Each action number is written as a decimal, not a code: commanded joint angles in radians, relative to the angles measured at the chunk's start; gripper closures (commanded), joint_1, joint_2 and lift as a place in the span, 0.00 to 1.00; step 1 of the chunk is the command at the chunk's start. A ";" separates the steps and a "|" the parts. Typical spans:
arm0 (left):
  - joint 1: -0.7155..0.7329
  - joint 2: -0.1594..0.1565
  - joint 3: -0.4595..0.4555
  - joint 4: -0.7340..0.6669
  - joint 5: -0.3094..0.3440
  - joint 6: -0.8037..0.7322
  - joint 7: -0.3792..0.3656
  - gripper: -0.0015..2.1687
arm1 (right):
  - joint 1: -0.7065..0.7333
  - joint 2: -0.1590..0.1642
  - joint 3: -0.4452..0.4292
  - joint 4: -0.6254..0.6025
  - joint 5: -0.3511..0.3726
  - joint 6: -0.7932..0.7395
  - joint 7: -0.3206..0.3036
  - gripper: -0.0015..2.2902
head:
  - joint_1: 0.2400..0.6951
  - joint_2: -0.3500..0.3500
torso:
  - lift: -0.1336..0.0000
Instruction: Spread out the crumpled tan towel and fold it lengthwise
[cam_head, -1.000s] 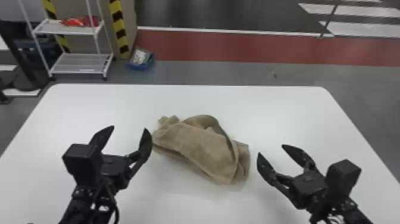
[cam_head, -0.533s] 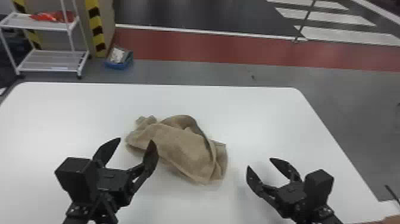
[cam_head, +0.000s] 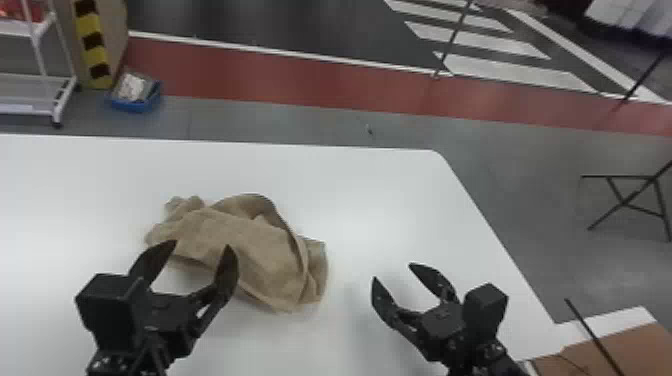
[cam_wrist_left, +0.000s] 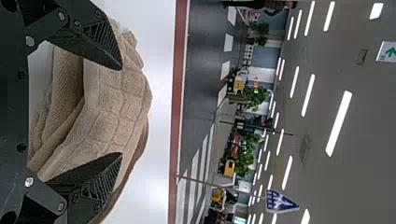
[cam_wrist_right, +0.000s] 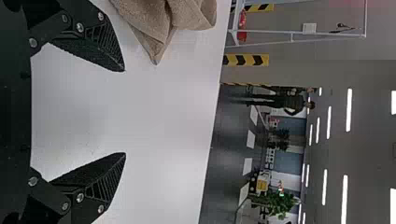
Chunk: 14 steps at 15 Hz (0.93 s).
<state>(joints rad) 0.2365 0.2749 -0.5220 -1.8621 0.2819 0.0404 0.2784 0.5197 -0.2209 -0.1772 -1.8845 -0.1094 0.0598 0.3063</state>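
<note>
In the head view my left gripper (cam_head: 201, 246) is open at the near left edge of the crumpled tan towel (cam_head: 240, 240), which lies bunched on the white table. My right gripper (cam_head: 392, 271) stands open to the right of the towel, apart from it. From the left wrist, my left gripper (cam_wrist_left: 122, 111) has its fingers spread in front of the towel (cam_wrist_left: 109, 107); whether they touch it I cannot tell. In the right wrist view, my right gripper (cam_wrist_right: 125, 112) has nothing between its fingers, and a corner of the towel (cam_wrist_right: 156, 28) shows beyond.
The white table (cam_head: 400, 210) extends around the towel, its rounded far corner at the right. Brown cardboard (cam_head: 615, 352) lies near the table's right front corner. Beyond on the floor are a blue bin (cam_head: 135, 105), a shelf rack (cam_head: 62, 100) and a folding stand (cam_head: 625, 200).
The head view has swung to the right, so table and towel sit farther left in it. My left gripper now overlaps the towel's near left part; both grippers stay open.
</note>
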 joint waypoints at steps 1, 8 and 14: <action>0.003 0.006 0.005 -0.009 -0.013 0.023 0.007 0.13 | -0.001 0.000 0.001 -0.001 -0.001 -0.002 0.001 0.12 | 1.00 0.04 | 0.07; 0.003 0.000 -0.015 -0.014 0.005 0.042 -0.013 0.16 | -0.007 0.002 0.005 0.002 0.001 -0.014 0.020 0.12 | 1.00 0.05 | 0.07; -0.003 0.000 -0.029 -0.012 -0.010 0.103 -0.016 0.16 | 0.000 0.006 0.004 0.001 0.001 -0.030 0.020 0.12 | 1.00 0.02 | 0.07</action>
<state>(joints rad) 0.2333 0.2734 -0.5499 -1.8723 0.2769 0.1333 0.2623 0.5166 -0.2160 -0.1733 -1.8823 -0.1089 0.0397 0.3267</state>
